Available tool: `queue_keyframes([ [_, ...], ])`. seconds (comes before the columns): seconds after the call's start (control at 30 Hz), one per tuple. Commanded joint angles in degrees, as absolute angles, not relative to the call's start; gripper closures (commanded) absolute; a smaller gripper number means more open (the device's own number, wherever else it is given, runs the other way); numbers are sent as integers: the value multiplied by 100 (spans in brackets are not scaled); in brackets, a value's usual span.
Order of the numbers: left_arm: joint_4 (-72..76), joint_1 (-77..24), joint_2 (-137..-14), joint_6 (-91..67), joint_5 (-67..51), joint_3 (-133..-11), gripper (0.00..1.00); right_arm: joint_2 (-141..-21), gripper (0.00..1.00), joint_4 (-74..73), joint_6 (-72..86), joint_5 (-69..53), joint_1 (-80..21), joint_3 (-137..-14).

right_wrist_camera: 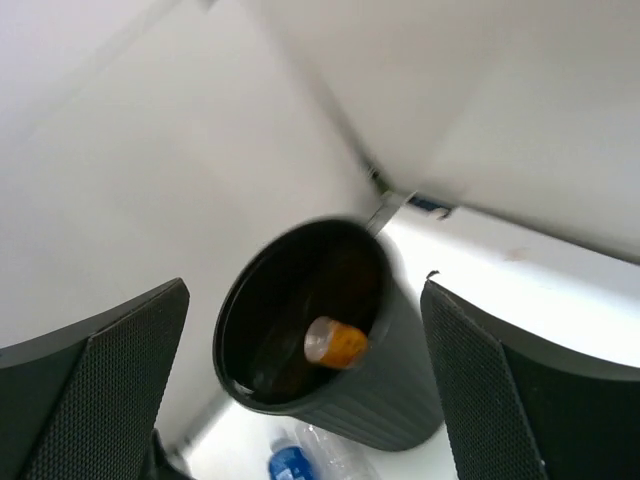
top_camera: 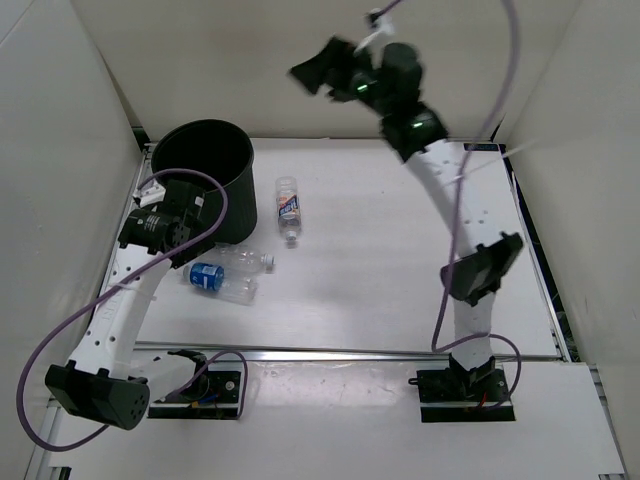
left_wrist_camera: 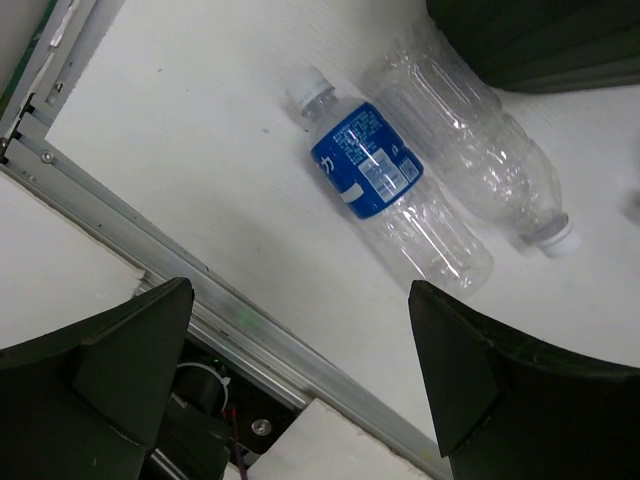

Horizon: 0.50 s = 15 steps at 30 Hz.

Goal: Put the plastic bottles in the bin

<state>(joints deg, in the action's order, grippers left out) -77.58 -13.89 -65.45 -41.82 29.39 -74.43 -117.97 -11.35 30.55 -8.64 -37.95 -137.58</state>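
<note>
Hovering spread-open, left gripper (left_wrist_camera: pixel 300 370) above blue-label bottle (left_wrist_camera: pixel 385 190) lying against clear bottle (left_wrist_camera: pixel 470 150) beside bin (top_camera: pixel 238 205); closing may snag both or roll one away; right gripper (right_wrist_camera: pixel 310 395) released, aloft; orange bottle (right_wrist_camera: pixel 335 342) in bin

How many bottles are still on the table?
3: blue-label bottle and plain clear bottle side by side beside the bin, white-blue-label bottle right of it. Left arm may hide more.

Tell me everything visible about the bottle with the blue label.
The blue-label bottle is clear ribbed plastic with a white cap on and looks empty. It lies on its side on the white table, close alongside the plain clear bottle, caps pointing opposite ways. No jaws touch it.
</note>
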Motion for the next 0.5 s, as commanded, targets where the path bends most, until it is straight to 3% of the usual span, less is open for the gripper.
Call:
queue_keyframes([
  [0.0, -8147, -1274, -6548, -4587, 3374, -7673, 0, -11267, 0, -1905, 4594, -1543, -2578, -13369],
  [0.1, -8147, -1090, -6443, -4763, 3375, -7471, 0, -11732, 0, -2799, 4397, -2589, -2075, -13298],
  [0.3, -8147, -800, -6205, -4869, 3129, -6979, 0, -12434, 0, -3207, 3868, -2654, -2232, -12929],
  [0.47, -8147, -800, -6152, -4922, 3076, -7145, 0, -13034, 0, -3708, 3323, -2181, -2522, -13491],
])
